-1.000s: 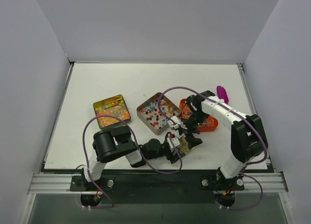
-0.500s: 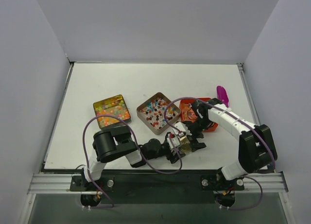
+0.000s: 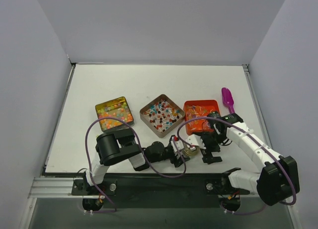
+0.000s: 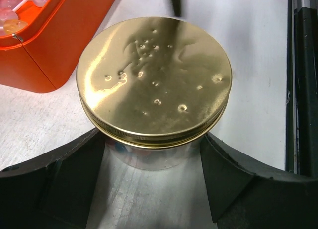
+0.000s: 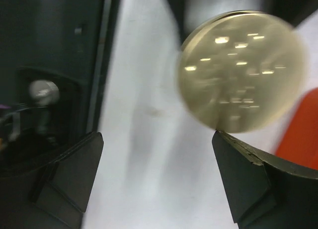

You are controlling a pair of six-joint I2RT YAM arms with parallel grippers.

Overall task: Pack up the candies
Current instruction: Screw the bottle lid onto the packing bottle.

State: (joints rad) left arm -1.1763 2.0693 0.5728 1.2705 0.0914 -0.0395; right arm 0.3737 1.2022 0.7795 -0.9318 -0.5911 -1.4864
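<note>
A small glass jar with a round gold lid (image 3: 189, 150) stands near the table's front edge. My left gripper (image 3: 182, 151) is shut on the jar's glass body; the left wrist view shows the lid (image 4: 156, 80) above the gripper (image 4: 153, 139). My right gripper (image 3: 209, 151) is open and empty just right of the jar. Its wrist view is blurred and shows the lid (image 5: 243, 70) beyond the open gripper (image 5: 159, 184). The candies lie in three tins: round beads (image 3: 115, 113), twist-wrapped pieces (image 3: 160, 114), and wrapped pieces (image 3: 198, 112) in the orange tin (image 3: 212, 128).
A purple scoop (image 3: 227, 97) lies right of the orange tin. The orange tin's corner (image 4: 59, 40) sits close to the jar on its far side. The table's front edge and rail (image 3: 159, 182) run right beside both grippers.
My right gripper has moved from above the jar and orange tin toward the front edge, ending beside the jar on its right. The left gripper and jar have stayed still.
</note>
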